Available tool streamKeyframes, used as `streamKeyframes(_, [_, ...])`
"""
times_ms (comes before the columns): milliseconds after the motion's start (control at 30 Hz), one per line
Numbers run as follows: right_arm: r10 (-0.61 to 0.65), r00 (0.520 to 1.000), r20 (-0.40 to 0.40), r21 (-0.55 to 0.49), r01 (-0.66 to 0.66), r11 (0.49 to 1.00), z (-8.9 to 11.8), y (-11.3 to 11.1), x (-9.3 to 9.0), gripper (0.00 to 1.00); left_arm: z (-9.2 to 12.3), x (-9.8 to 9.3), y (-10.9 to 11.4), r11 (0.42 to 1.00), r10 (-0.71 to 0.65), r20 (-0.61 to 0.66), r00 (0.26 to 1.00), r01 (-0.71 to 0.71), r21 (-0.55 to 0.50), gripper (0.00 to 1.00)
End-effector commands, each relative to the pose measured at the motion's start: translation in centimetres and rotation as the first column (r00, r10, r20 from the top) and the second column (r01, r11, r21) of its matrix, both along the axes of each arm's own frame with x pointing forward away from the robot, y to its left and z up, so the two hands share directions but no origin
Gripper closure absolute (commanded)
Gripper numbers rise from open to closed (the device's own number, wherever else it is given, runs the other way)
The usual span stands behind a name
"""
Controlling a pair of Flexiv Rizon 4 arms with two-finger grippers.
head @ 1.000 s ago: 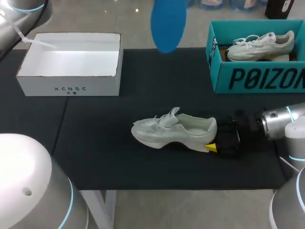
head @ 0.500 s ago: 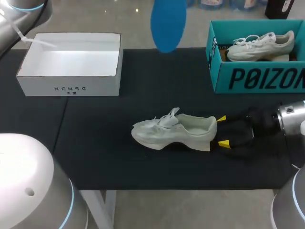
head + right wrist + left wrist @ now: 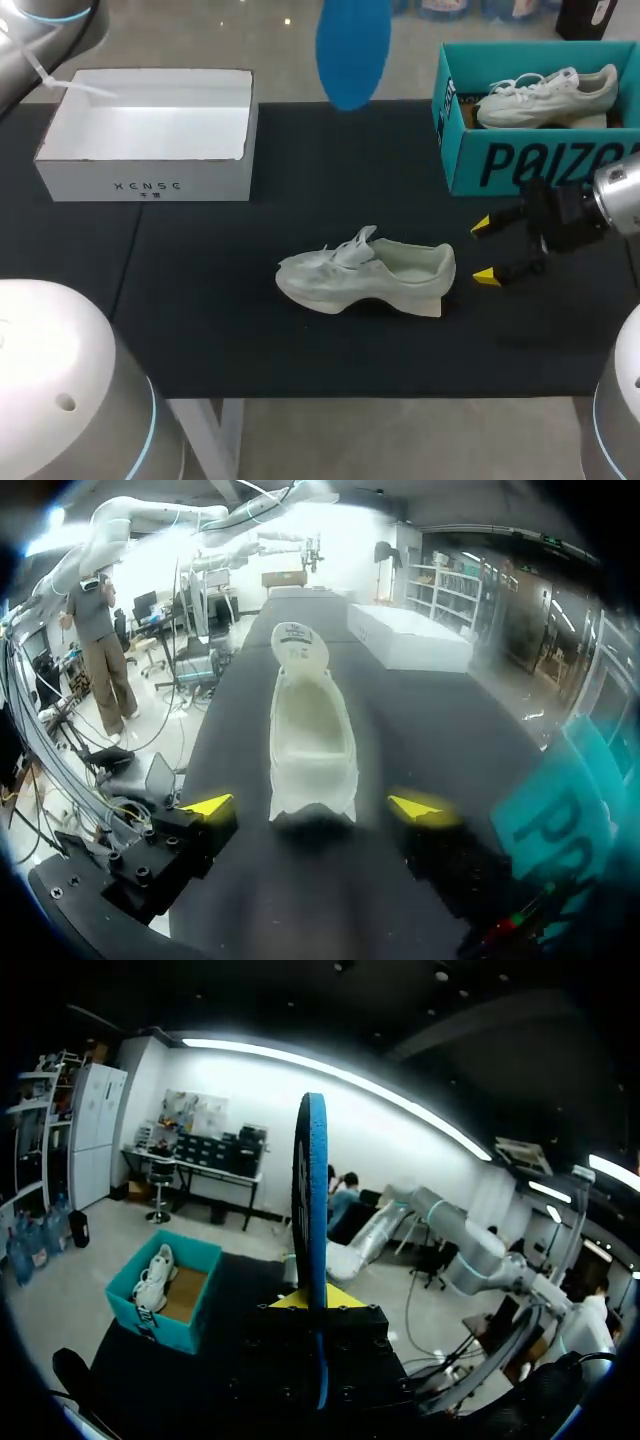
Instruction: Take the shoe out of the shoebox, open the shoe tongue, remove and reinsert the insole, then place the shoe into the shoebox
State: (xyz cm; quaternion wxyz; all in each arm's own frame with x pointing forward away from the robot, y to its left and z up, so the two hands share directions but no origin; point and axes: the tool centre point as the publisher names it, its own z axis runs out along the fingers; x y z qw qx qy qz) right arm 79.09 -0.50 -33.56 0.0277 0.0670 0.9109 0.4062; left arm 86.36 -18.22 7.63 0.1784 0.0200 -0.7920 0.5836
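The white shoe [image 3: 365,272] is laid heel-first ahead of the spread right hand [image 3: 484,250]; the blue insole [image 3: 310,1210] is pinched by the left hand [image 3: 312,1300].

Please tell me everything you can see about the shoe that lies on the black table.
The shoe is off-white, with a thick sole and laces. It stands upright on its sole on the table, mouth open. Nothing touches it. The open right end effector hangs apart behind its heel, and the toe points away from it.

A matte black table top [image 3: 220,330] spans the view.
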Motion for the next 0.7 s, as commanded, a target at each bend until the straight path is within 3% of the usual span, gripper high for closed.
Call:
streamKeyframes(33, [-0.006,0.998,-0.055,-0.387,-0.016,0.922,1.6,1.3,0.2,0.00,-0.1,0.0,-0.1,1.000,0.000,0.000,1.000,0.000,-0.001,1.00])
streamKeyframes(367, [-0.041,0.997,-0.070,-0.575,-0.007,0.818,2.6,1.2,0.7,0.00,-0.1,0.0,-0.1,1.000,0.000,0.000,1.000,0.000,-0.001,1.00])
streamKeyframes(700, [-0.055,0.997,-0.045,-0.610,0.016,0.792,3.5,-0.6,0.1,0.00,-0.1,0.0,-0.1,1.000,0.000,0.000,1.000,0.000,-0.001,1.00])
